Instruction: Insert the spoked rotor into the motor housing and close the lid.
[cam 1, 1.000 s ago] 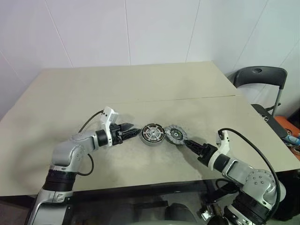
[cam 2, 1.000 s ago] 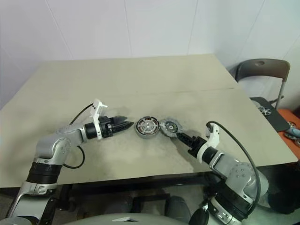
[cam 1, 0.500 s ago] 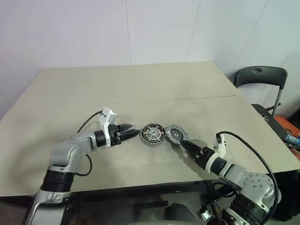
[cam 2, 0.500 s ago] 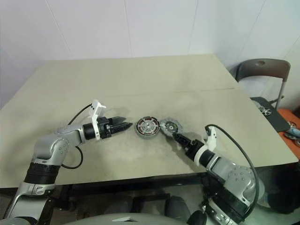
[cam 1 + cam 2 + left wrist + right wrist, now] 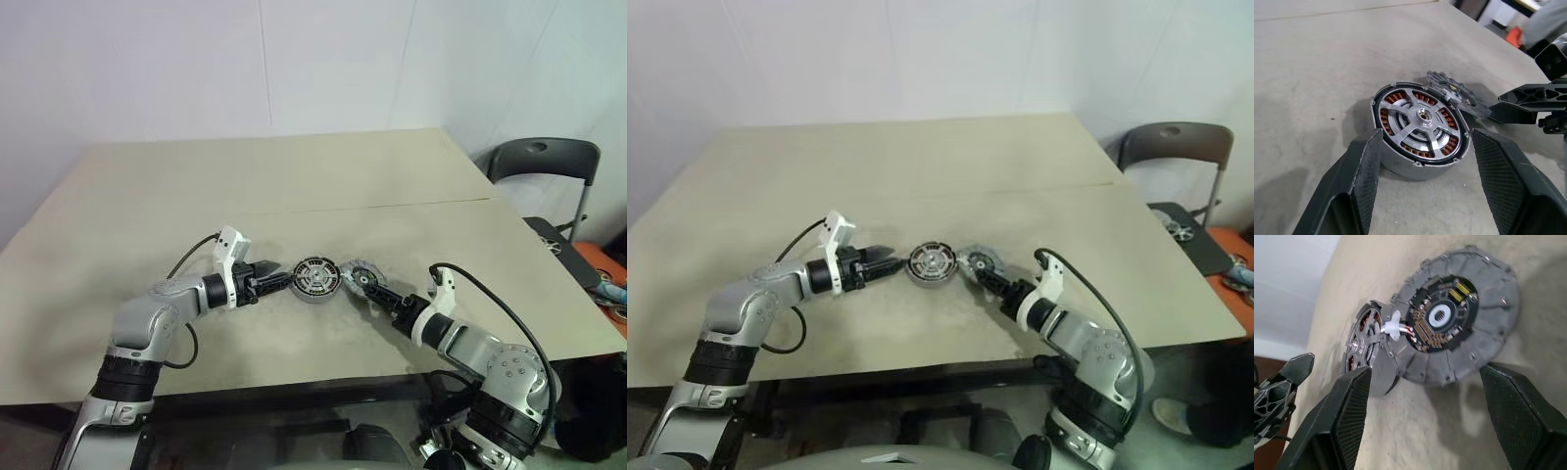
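A: On the beige bench (image 5: 294, 176), what lies where?

B: Near its front edge, about midway across, sits the motor housing (image 5: 316, 278), flat on the surface. The spoked rotor (image 5: 1420, 118) is already seated inside it, silver spokes running to a central hub with the coppery coils showing between them.

A: And the lid (image 5: 360, 278)?

B: Just beside the housing, on the robot's right. It is tilted, one edge leaning up against the housing's rim, its inner face with a dark circuit board and a white centre turned toward the right wrist camera. A short white connector runs from that face to the housing.

A: The left gripper (image 5: 282, 279)?

B: It points at the housing from the robot's left. Its jaws stand part open just short of the housing, so they have hold of nothing.

A: The right gripper (image 5: 375, 291)?

B: It reaches in from the robot's right, tips close to the lid. Its jaws are spread less wide than the lid; whether a tip touches it, I cannot tell.

A: Anything else?

B: A dark chair (image 5: 541, 162) stands off the bench's far right corner.
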Controlling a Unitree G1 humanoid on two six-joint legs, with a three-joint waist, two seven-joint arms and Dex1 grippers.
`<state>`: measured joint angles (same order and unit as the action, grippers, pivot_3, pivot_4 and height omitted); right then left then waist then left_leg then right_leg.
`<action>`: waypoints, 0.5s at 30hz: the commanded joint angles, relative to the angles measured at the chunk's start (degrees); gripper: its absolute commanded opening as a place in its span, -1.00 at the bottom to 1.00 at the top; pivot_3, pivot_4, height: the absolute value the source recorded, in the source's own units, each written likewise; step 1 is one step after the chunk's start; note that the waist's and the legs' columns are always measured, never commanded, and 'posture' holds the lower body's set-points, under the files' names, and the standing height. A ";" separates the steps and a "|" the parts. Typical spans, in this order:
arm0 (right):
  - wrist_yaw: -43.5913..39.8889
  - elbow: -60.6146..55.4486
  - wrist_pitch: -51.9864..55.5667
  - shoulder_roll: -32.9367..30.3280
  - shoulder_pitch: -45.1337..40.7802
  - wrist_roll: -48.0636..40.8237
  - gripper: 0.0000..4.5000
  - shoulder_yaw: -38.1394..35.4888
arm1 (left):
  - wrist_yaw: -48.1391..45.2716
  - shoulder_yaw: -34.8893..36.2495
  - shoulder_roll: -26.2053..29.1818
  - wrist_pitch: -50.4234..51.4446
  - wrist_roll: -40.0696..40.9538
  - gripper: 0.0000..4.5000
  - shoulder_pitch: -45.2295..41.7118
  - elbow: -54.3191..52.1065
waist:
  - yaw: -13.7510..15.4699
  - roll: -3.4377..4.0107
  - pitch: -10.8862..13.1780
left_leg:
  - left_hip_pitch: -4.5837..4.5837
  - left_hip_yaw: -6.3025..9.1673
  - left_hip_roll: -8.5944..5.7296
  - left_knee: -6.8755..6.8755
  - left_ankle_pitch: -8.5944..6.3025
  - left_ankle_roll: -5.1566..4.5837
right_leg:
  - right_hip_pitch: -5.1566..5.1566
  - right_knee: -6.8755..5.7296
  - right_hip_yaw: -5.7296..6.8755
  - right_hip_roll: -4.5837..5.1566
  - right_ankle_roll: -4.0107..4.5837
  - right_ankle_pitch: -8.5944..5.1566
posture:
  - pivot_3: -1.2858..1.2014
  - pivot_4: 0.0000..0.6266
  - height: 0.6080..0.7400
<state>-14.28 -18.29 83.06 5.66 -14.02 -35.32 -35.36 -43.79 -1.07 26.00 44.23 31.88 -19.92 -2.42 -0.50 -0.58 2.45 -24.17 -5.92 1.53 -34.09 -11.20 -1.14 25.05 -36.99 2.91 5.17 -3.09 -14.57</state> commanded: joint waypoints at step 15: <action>3.33 2.88 -11.06 0.35 -3.15 -5.11 0.64 6.85 | -1.46 0.87 0.19 -2.61 -0.72 0.36 -2.06 1.60 | -0.27 1.99 0.25 | -0.71 2.87 -0.04 -1.05 -0.14 0.30 | -1.28 2.40 2.69 -0.24 -0.01 1.59 | 0.03 -1.00 1.00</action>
<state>-10.57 -14.91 74.02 5.80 -15.96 -38.75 -29.44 -44.85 -1.31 25.70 43.02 31.35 -20.84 -0.17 -0.76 1.41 2.70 -24.88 -3.12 1.48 -35.16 -11.34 -0.84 23.78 -34.59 5.55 4.93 -3.13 -12.98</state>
